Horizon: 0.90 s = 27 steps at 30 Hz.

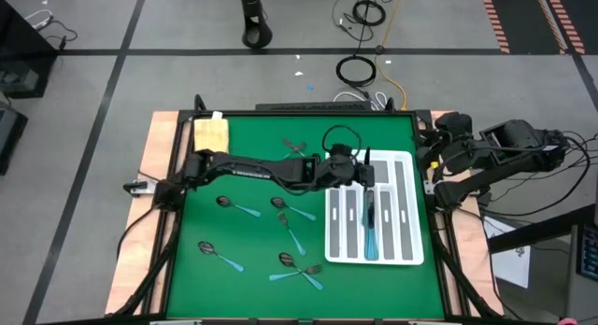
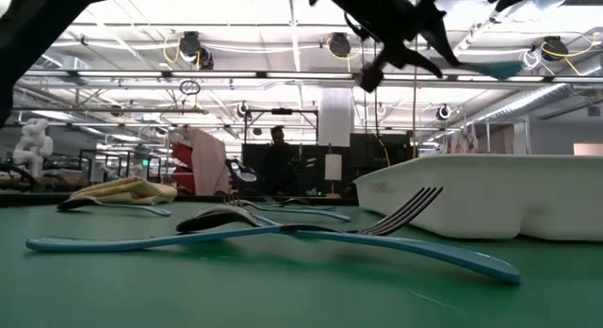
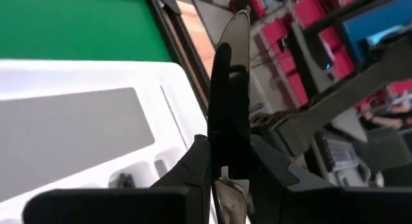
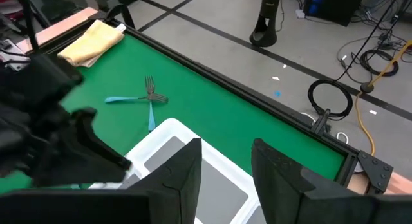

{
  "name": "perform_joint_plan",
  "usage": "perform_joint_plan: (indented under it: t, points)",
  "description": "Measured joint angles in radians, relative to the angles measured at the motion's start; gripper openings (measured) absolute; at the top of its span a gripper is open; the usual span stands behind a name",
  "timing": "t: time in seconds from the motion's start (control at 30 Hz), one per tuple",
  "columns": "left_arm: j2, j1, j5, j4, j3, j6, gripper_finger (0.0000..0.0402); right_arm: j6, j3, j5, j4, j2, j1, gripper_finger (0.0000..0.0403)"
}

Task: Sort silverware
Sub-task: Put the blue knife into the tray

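Left gripper over the tray, fingers pinching a knife roughly level, likely for dropping into a slot. Right gripper beside the tray, fingers spread, idle. Unsorted forks and spoons lie on the mat beside the tray.

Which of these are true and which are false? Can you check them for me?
1. The left gripper is over the white tray. True.
2. The left fingers grip a knife. True.
3. The yellow cloth lies inside the tray. False: it lies on the green mat, at a far corner.
4. The tray holds no silverware. False: blue-handled pieces lie in it.
5. The right gripper holds a fork. False: its fingers are open and hold nothing.
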Motion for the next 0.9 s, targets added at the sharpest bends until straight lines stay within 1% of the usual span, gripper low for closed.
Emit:
perform_joint_plan:
  t: [0.17,0.27,0.53,0.63,0.9]
  points:
    - [0.072,-0.030,-0.013,0.143,0.000,-0.018,0.0070,0.000,0.000,0.000,0.000,0.000,0.000,0.0123]
    - [0.114,-0.045,-0.025,0.193,0.000,-0.015,0.0070,0.000,0.000,0.000,0.000,0.001,0.000,0.0123]
    - [0.172,-0.076,-0.054,0.217,0.000,-0.012,0.0070,-0.001,0.000,0.000,0.000,0.001,0.000,0.0123]
    - [0.183,-0.086,-0.049,0.204,0.000,0.021,0.0070,-0.004,0.000,-0.001,0.000,0.001,0.000,0.0123]
    - [0.221,-0.100,-0.072,0.229,0.000,0.036,0.0070,-0.005,0.000,-0.001,0.000,0.002,0.000,0.0123]
